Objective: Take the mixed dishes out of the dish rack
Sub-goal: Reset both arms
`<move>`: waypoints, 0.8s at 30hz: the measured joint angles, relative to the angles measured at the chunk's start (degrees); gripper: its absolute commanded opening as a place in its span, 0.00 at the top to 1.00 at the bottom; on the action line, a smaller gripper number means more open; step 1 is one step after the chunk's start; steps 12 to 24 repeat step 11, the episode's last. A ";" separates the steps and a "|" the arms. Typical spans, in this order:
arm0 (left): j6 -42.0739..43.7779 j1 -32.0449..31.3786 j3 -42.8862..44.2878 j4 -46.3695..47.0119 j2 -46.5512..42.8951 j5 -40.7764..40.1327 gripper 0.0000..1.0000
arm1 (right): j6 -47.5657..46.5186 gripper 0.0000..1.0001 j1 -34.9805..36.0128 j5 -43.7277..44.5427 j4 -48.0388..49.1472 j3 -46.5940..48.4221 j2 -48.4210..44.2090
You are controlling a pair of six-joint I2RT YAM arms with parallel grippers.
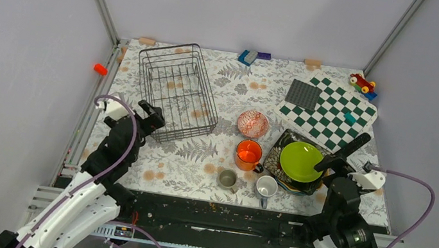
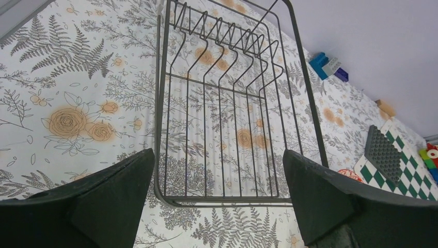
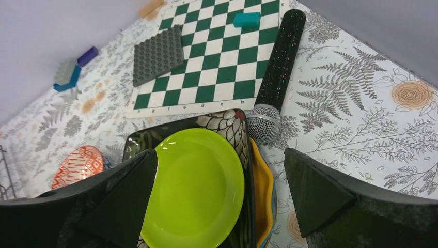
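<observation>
The dish rack [image 1: 176,91] stands at the back left with nothing in it; its near rim [image 2: 227,199] lies just ahead of my open left gripper [image 1: 150,114] [image 2: 218,155]. A lime-green plate [image 1: 300,161] [image 3: 199,191] tops a stack on a black floral square plate [image 1: 279,149] [image 3: 227,124], with a yellow plate's edge [image 3: 262,181] under it. My right gripper [image 1: 333,179] [image 3: 220,152] hangs open over this stack, holding nothing. The patterned bowl [image 1: 252,124] [image 3: 77,165], orange mug [image 1: 249,155], grey cup [image 1: 227,178] and white mug [image 1: 266,187] stand on the table mid-front.
A black microphone [image 1: 344,150] [image 3: 279,62] lies against the plate stack's right side. Behind it are the green-white chequered board [image 1: 329,110], the studded square [image 1: 303,95] and a teal block [image 3: 246,19]. Toy blocks [image 1: 249,57] and a toy car [image 1: 362,84] sit along the back edge.
</observation>
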 measured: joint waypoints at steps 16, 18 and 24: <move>1.11 0.02 -1.11 -0.28 -2.71 0.00 0.01 | -1.22 0.01 0.00 -0.57 0.96 -0.61 -3.30; 1.11 0.02 -1.11 -0.28 -2.71 0.00 0.01 | -1.22 0.01 0.00 -0.57 0.96 -0.61 -3.30; 1.11 0.02 -1.11 -0.28 -2.71 0.00 0.01 | -1.22 0.01 0.00 -0.57 0.96 -0.61 -3.30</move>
